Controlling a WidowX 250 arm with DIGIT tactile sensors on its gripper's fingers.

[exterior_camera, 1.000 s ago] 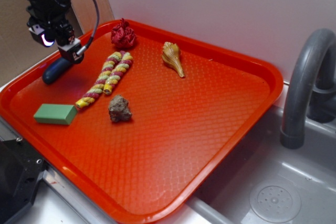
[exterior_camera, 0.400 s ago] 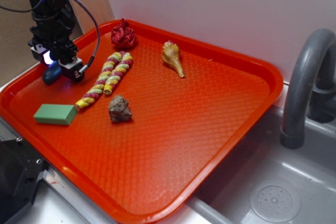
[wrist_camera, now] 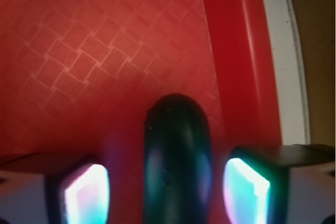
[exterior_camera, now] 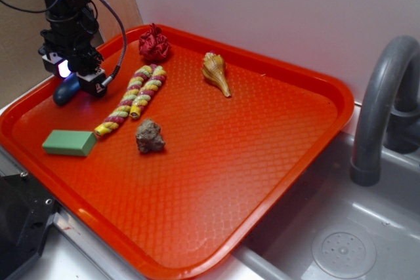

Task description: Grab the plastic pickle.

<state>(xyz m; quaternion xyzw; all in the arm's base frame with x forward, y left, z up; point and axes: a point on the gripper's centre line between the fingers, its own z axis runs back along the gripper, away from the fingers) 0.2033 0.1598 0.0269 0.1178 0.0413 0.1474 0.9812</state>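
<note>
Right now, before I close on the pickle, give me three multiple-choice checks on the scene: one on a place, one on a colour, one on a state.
1. Where does the pickle lie?
A. Between the two fingers, near the tray rim
B. Beside the shell
C. In the sink

2. What colour is the block?
A. Yellow
B. Green
C. Blue

3. How does the gripper stand?
A. Shut on the rock
B. Lifted high over the faucet
C. Open, a finger on each side of the pickle

Answers:
1. A: the wrist view shows the pickle centred between the fingers, with the raised rim just to the right.
2. B: the exterior view shows a green block at the tray's left.
3. C: the wrist view shows gaps between each finger and the pickle.
</note>
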